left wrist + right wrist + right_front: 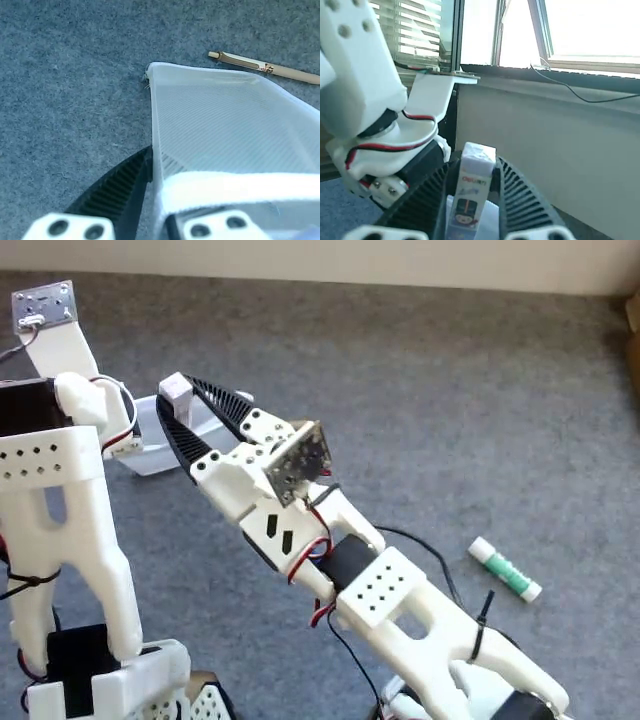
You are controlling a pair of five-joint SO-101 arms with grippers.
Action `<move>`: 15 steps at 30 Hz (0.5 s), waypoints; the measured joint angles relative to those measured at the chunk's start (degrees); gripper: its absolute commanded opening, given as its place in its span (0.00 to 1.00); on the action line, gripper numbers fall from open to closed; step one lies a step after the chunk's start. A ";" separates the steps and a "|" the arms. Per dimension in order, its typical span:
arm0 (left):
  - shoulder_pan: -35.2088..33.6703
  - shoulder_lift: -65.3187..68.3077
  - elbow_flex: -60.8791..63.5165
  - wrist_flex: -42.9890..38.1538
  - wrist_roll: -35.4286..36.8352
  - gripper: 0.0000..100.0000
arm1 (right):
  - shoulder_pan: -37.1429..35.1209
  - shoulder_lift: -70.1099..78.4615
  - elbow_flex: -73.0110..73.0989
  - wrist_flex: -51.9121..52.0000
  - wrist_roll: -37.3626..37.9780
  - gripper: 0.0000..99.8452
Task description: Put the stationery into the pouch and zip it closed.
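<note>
Eraser is clamped in the right gripper over the pouch, whose rim is pinched by the left gripper (pen beside it); if released off-line, it may be lost to the carpet.

- Pouch: white see-through mesh, finely striped, with a solid white band at the rim.
- Pen, just beside pouch: tan barrel, darker band at the clip.
- Glue stick, well apart from pouch: white ends, green label.
- Eraser, near pouch: white sleeve with red print and a small figure in red, blue and black.
- Right gripper: black ribbed fingers, white body.
- Left gripper, at pouch: black ribbed finger, white body.
- Arms: white, with red and black wires.
- Carpet under pouch: grey-blue, flecked.
</note>
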 measured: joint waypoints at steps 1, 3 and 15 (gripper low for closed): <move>0.00 0.00 0.00 0.00 0.00 0.01 | 0.00 0.44 0.00 0.00 0.00 0.01; 0.00 0.00 0.00 0.00 0.00 0.01 | 0.00 1.41 0.00 0.00 0.18 0.01; 0.00 0.00 0.00 0.00 0.00 0.01 | 0.00 5.01 0.00 -0.09 0.35 0.01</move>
